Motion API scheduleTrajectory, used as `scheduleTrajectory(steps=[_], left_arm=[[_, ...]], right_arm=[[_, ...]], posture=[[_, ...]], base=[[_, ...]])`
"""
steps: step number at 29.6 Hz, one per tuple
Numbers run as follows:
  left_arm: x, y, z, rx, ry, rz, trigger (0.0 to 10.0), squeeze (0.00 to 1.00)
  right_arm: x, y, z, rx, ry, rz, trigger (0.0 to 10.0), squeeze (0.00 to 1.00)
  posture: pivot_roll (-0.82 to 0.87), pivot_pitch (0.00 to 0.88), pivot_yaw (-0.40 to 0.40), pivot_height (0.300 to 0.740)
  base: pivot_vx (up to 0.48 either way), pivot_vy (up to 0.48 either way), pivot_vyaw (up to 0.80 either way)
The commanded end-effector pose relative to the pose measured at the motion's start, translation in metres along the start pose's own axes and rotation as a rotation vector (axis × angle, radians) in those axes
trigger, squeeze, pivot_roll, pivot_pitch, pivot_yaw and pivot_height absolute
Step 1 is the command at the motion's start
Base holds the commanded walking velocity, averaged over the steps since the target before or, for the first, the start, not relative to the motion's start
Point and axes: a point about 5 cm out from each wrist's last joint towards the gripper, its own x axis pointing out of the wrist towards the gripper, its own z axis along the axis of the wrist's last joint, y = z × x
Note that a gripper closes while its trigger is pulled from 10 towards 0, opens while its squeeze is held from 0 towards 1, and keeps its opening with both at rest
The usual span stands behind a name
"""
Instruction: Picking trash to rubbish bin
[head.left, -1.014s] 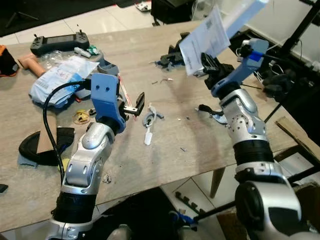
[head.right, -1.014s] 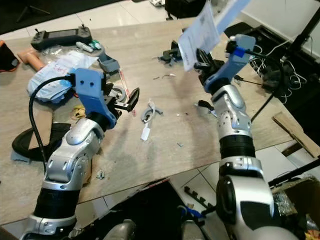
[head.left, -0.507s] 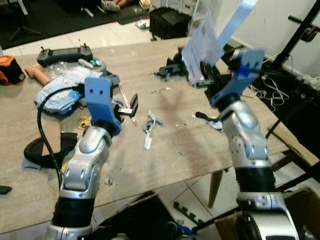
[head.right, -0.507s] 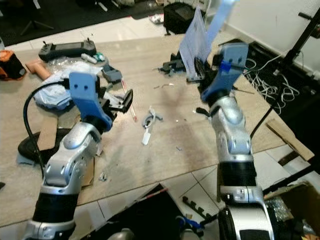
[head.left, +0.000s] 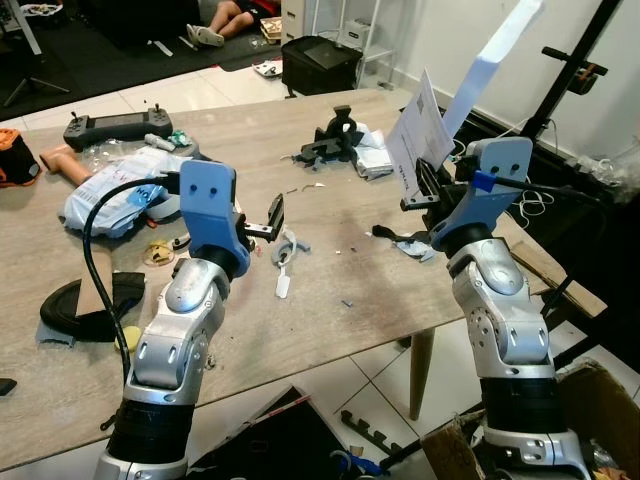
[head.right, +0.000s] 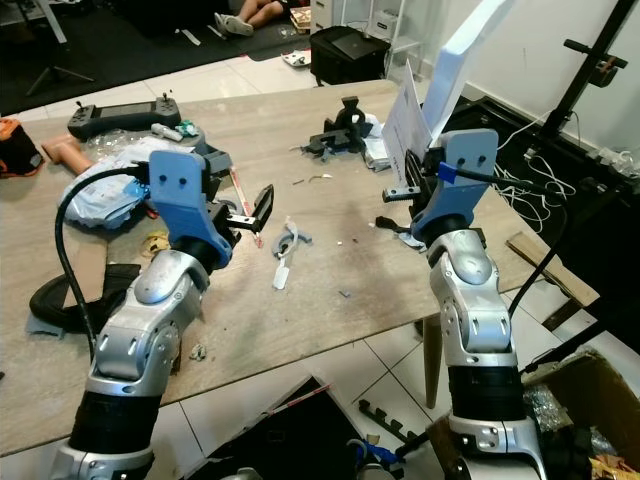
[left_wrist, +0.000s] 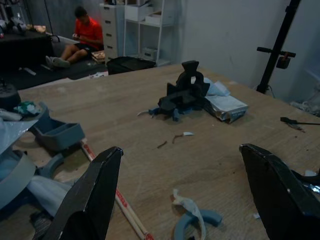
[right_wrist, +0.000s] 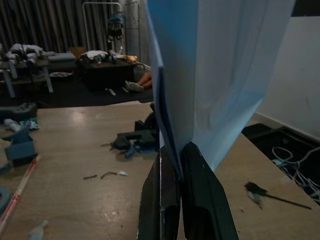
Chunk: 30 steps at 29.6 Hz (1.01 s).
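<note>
My right gripper (head.left: 424, 187) is shut on a white printed paper mailer (head.left: 416, 137) with a long pale-blue flap (head.left: 494, 56). It holds the mailer upright above the table's right edge. In the right wrist view the mailer (right_wrist: 215, 75) rises from between the two closed fingers (right_wrist: 200, 200). My left gripper (head.left: 274, 214) is open and hovers well above the wooden table (head.left: 330, 260). Below it lie a grey ring scrap with a white strip (head.left: 286, 249) and a white tag (head.left: 283, 288). The scrap (left_wrist: 192, 217) sits beyond and below the spread fingers (left_wrist: 95, 195).
A black clamp tool (head.left: 335, 140) and silver packet (head.left: 372, 162) lie at the far side. A controller (head.left: 110, 125), blue-white bag (head.left: 115, 195) and black holder (head.left: 80, 305) are to the left. A cardboard box (head.left: 600, 400) stands on the floor, lower right. A person (left_wrist: 87, 32) sits far behind.
The camera has lifted and pulled back. My right gripper has carried the mailer a little right and toward me, away from the black clamp. The left gripper stays open over the scrap.
</note>
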Motion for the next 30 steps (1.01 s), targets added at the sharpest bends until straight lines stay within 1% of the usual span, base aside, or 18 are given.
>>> scheduleTrajectory(steps=[1, 7, 9, 20, 22, 24, 30], left_arm=[[-0.002, -0.004, -0.002, 0.005, -0.002, -0.009, 10.0, 0.0], [0.0, -0.006, -0.002, 0.01, -0.006, -0.011, 10.0, 0.0], [0.0, -0.006, -0.002, 0.014, -0.005, -0.008, 10.0, 0.0], [-0.003, -0.005, -0.003, 0.027, 0.003, 0.005, 10.0, 0.0], [-0.004, -0.005, -0.003, 0.028, 0.007, 0.004, 10.0, 0.0], [-0.008, -0.004, -0.007, 0.031, 0.031, 0.002, 10.0, 0.0], [-0.01, -0.005, -0.009, 0.031, 0.04, -0.002, 10.0, 0.0]], right_arm=[[-0.002, 0.004, 0.001, -0.002, 0.002, 0.004, 10.0, 0.0], [-0.005, 0.006, -0.001, -0.003, 0.02, 0.002, 10.0, 0.0], [-0.007, 0.005, -0.004, -0.004, 0.047, -0.02, 10.0, 0.0], [-0.009, 0.005, -0.009, 0.024, 0.071, -0.032, 10.0, 0.0], [-0.009, 0.006, -0.01, 0.027, 0.076, -0.031, 10.0, 0.0], [-0.013, 0.01, -0.011, 0.038, 0.093, -0.019, 10.0, 0.0], [-0.016, 0.012, -0.013, 0.051, 0.105, -0.016, 10.0, 0.0]], posture=[[0.02, 0.085, -0.013, 0.74], [0.01, 0.085, -0.023, 0.74], [0.02, 0.082, -0.029, 0.74], [0.03, 0.09, -0.037, 0.74], [0.03, 0.094, -0.036, 0.74], [0.03, 0.109, -0.031, 0.74], [0.03, 0.12, -0.031, 0.74]], base=[[0.0, 0.0, 0.0], [0.0, 0.0, 0.0], [0.0, 0.0, -0.61], [0.0, 0.0, -0.8], [0.0, 0.0, -0.8], [0.0, 0.0, -0.8], [0.0, 0.0, -0.8]])
